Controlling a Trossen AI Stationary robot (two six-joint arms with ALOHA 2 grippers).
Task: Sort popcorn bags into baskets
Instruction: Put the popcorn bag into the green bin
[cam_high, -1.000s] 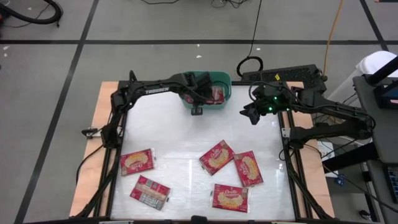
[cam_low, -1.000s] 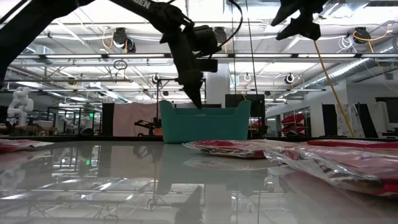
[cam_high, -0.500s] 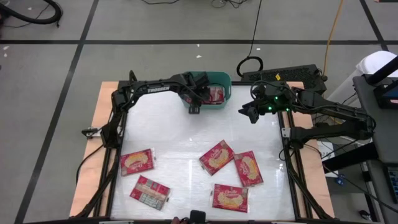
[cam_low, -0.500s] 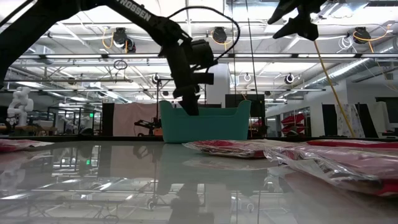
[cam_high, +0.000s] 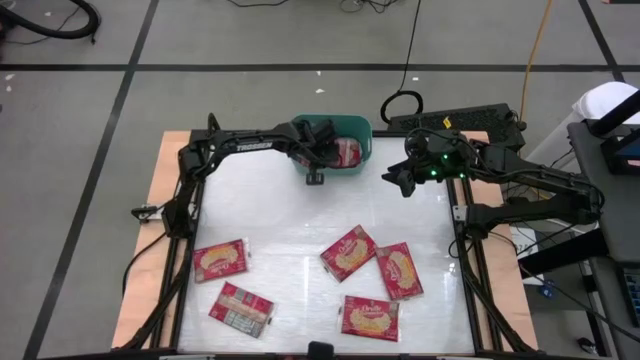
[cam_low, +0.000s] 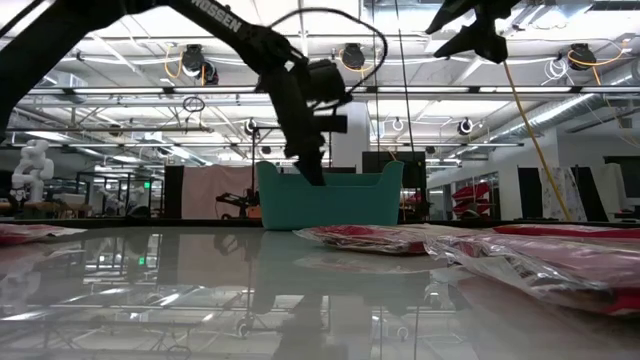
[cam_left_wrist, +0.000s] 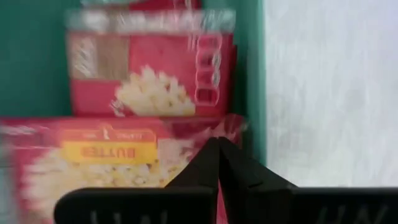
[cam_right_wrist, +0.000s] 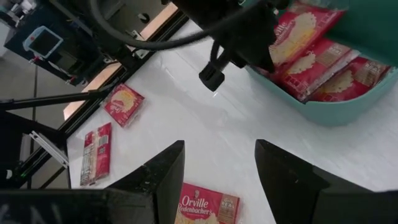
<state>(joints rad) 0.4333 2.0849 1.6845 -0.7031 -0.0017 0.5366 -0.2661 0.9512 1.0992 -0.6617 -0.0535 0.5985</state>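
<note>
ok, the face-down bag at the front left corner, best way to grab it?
Judging by its flat, tilted pose, the face-down bag is best taken straight from above, fingers across its short width near one end; its edges are clear of the neighbouring bag.

1 teal basket (cam_high: 352, 128) at table's far edge. Popcorn bags on table outside basket: 5 total, all on near side of basket. 4 face-up w/ popcorn pic: one (cam_high: 220, 260) near-left of basket, one (cam_high: 348, 251) straight near, one (cam_high: 399, 270) just right of that, one (cam_high: 370, 318) nearest the front edge. 1 back-up, grey-white print (cam_high: 241, 308), front-left. Inside basket: at least 3 bags (cam_right_wrist: 314, 59) visible in right wrist view, overlapping; exact no. can't tell, arm covers part. Arms: 2. Grippers: 2.
</note>
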